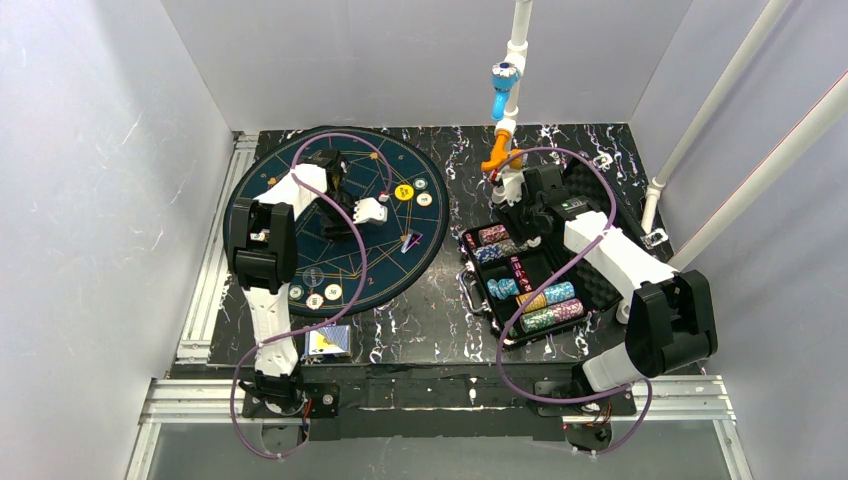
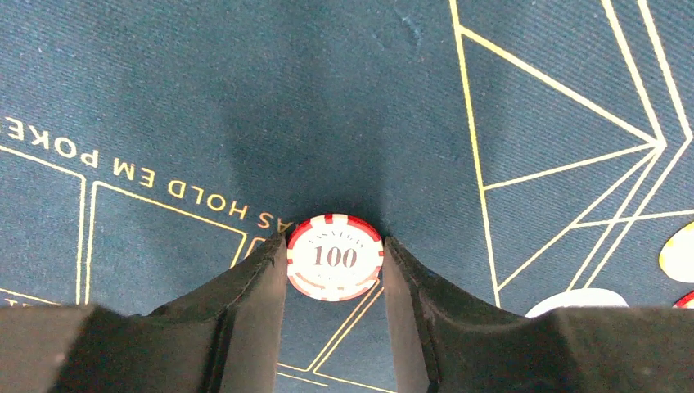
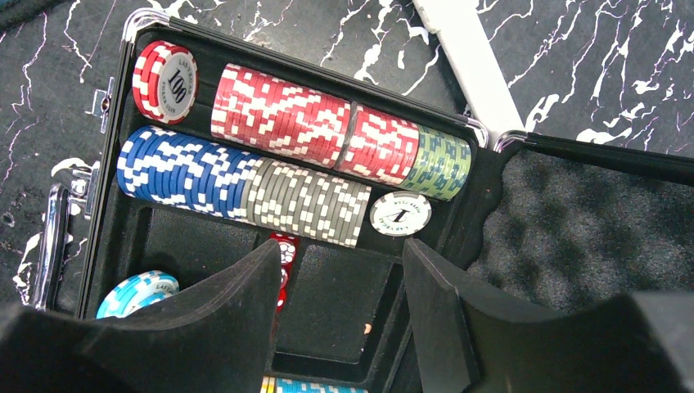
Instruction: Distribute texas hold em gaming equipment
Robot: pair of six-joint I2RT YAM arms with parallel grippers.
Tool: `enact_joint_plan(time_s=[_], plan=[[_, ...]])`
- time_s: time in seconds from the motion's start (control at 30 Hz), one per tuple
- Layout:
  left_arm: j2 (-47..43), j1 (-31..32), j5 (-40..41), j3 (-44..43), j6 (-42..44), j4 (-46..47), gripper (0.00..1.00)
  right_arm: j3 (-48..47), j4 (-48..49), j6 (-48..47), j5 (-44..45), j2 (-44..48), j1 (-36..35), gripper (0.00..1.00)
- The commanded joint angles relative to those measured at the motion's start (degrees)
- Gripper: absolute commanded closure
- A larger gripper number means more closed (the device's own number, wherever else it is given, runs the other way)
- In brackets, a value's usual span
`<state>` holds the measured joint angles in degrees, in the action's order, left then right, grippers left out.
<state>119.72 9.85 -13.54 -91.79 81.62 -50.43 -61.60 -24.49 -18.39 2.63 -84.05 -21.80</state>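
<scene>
A red-and-white chip marked 100 (image 2: 335, 256) lies flat on the dark blue poker mat (image 2: 245, 98), and both fingertips of my left gripper (image 2: 335, 246) press on its edges. In the top view, my left gripper (image 1: 340, 222) is over the middle of the round mat (image 1: 260, 180). A yellow chip (image 1: 404, 192) and a white chip (image 1: 424, 199) lie at the mat's right, three chips (image 1: 315, 299) at its near edge, and a small blue-and-pink item toward its right side. My right gripper (image 3: 340, 262) is open and empty above the chip case (image 1: 590, 285).
The case (image 3: 303, 70) holds rows of red (image 3: 282, 115), blue (image 3: 180, 172), grey (image 3: 307, 201) and green (image 3: 442, 164) chips, a loose white chip (image 3: 400, 213), red dice (image 3: 284, 246) and a cyan chip (image 3: 135, 292). A card box (image 1: 328, 342) lies near the left base. White poles stand at the back right.
</scene>
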Motion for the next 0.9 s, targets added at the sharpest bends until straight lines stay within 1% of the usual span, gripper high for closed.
enact_joint_plan(time_s=[0.0, 0.1, 0.2, 0.37, 0.57, 0.73, 0.87], plan=[[0.77, -0.09, 0.03, 0.12, 1.09, -1.08, 0.66, -1.06, 1.55, -0.37, -0.18, 0.55, 0.18, 0.36], [0.13, -0.09, -1.19, -0.57, 0.97, -1.2, 0.71, -1.06, 1.55, -0.46, -0.17, 0.64, 0.18, 0.36], [-1.05, 0.0, -3.06, -1.75, -0.45, -1.79, 0.73, -1.06, 1.54, -0.42, -0.27, 0.64, 0.23, 0.36], [-2.41, -0.36, -5.07, -5.54, -5.83, -3.23, 0.73, -1.15, 1.38, -0.42, -0.56, 0.86, 0.18, 0.36], [-3.69, -2.95, -9.07, -9.78, -12.29, -6.68, 0.72, -1.11, 1.37, -0.42, -0.74, 1.25, 0.18, 0.36], [-6.03, -7.74, -12.24, -10.63, -16.88, -8.67, 0.72, -1.08, 1.1, -0.42, -2.01, 1.63, 0.19, 0.36], [-7.03, -14.52, -15.8, -12.12, -20.33, -10.92, 0.72, -0.9, 1.08, -0.59, -2.19, 2.12, 0.23, 0.36]])
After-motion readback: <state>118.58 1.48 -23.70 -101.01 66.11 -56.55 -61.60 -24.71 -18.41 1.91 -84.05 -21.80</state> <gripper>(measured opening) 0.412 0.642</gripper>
